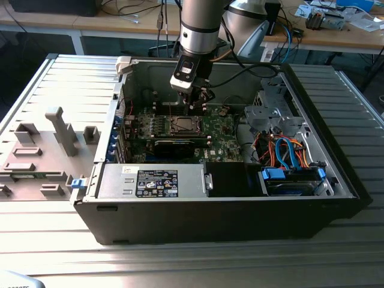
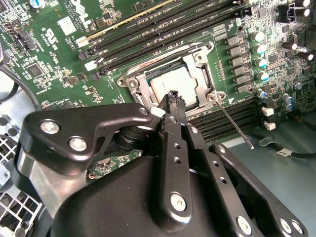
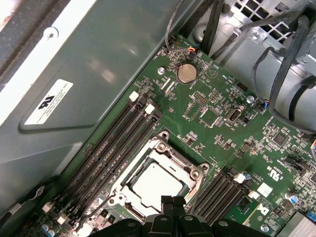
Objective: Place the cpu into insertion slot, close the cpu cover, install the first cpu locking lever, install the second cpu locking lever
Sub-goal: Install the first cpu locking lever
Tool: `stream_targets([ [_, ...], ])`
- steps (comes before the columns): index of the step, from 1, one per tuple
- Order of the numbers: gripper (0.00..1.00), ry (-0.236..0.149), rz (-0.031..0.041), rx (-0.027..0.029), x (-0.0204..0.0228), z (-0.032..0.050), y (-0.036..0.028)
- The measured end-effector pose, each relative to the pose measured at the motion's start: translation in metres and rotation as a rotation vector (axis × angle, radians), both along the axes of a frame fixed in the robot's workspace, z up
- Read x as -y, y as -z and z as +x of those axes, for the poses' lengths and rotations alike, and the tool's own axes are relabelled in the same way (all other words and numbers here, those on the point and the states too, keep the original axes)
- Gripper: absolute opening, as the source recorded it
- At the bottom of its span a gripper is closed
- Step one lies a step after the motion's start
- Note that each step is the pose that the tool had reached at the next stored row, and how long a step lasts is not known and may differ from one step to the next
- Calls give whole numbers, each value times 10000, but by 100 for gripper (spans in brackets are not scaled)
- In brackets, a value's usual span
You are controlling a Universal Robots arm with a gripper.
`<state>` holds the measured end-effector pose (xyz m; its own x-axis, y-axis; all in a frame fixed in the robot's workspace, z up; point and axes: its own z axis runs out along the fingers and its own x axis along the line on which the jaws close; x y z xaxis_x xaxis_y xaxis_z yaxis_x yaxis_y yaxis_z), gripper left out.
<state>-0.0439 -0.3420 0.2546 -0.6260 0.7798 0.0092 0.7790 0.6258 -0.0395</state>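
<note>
Gripper (image 2: pixel 173 96), fingers closed on nothing, stands at 1 o'clock of the slot (image 1: pixel 183 125) in the exterior view; cpu (image 3: pixel 157 183) seated in slot, cover (image 2: pixel 200 81) down around it, one lever (image 2: pixel 234 123) angling outward.

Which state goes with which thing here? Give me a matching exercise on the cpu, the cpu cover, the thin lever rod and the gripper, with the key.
1 cpu
2 cpu cover
3 lever rod
4 gripper

A sticks out free from the insertion slot
B lowered as a frame around the chip
C shut, tips at the slot's edge
D lies in the slot, silvery top showing

Pairs: 1-D, 2-B, 3-A, 4-C
</note>
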Motion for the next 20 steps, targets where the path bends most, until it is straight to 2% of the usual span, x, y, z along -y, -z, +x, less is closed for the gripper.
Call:
stream_targets([
  [20, 11, -101, 0, 0, 0, 0, 1],
])
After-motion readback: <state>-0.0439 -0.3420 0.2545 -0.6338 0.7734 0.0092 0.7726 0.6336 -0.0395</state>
